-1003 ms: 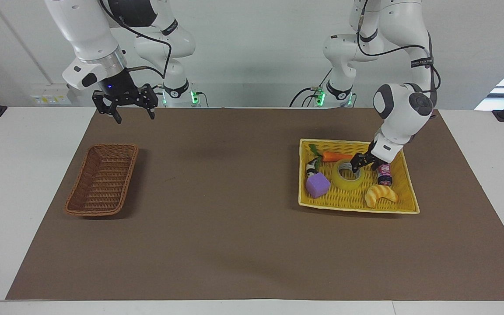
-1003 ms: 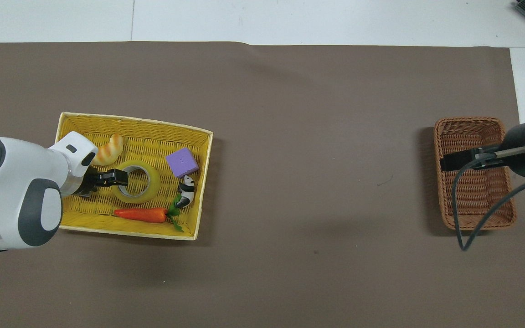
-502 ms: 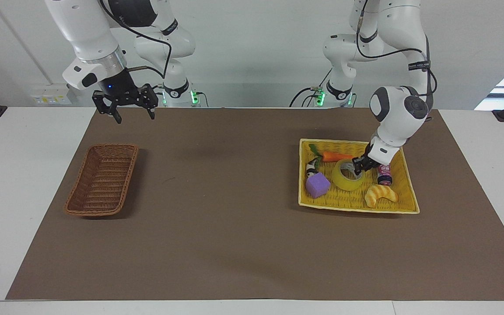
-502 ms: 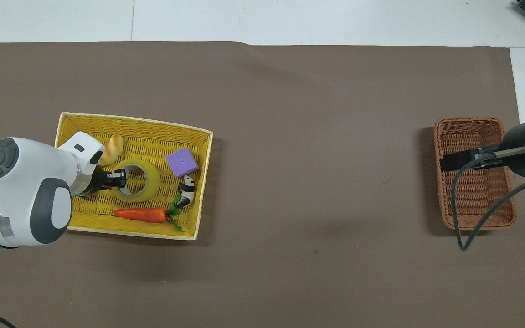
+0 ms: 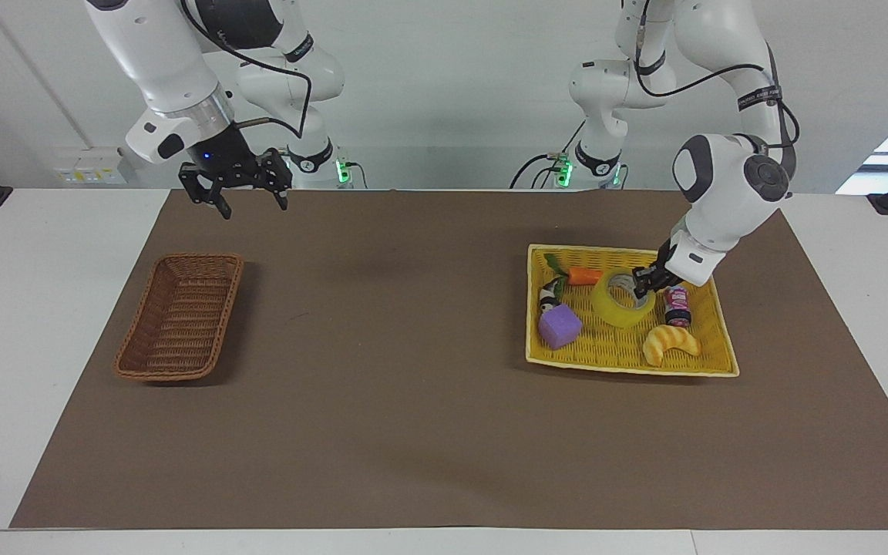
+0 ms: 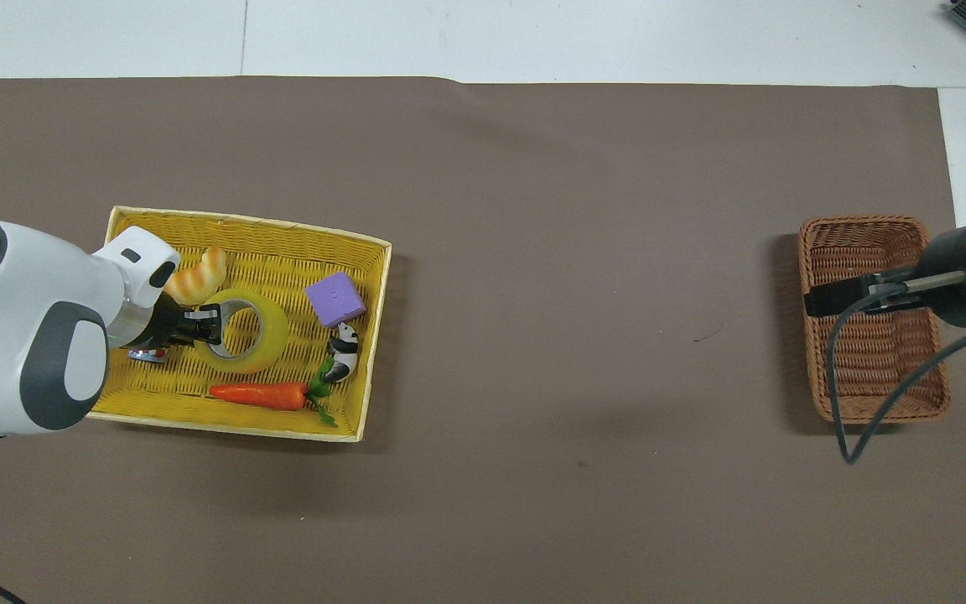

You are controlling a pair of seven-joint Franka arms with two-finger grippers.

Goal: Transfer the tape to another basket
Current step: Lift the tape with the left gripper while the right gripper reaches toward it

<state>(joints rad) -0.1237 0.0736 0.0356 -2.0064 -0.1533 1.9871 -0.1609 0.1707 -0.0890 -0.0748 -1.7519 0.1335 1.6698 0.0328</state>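
Note:
The tape (image 5: 620, 302) is a yellow translucent roll, tilted and lifted a little inside the yellow basket (image 5: 629, 368). My left gripper (image 5: 644, 282) is shut on the roll's wall, with one finger inside the core. The overhead view shows the tape (image 6: 258, 337) and the left gripper (image 6: 199, 326) the same way. The brown wicker basket (image 5: 179, 317) stands empty toward the right arm's end of the table. My right gripper (image 5: 246, 194) is open and empty in the air. In the overhead view the right gripper (image 6: 833, 297) is over the brown wicker basket (image 6: 862, 223).
The yellow basket (image 6: 240, 223) also holds a carrot toy (image 5: 587, 274), a purple cube (image 5: 560, 326), a croissant toy (image 5: 669, 342), a panda figure (image 5: 548, 296) and a small bottle (image 5: 676, 304). A brown mat (image 5: 398, 370) covers the table between the two baskets.
My left gripper closed on the tape's wall and raised it, tilting the roll. My right gripper drifted a little toward the table's middle and stayed open.

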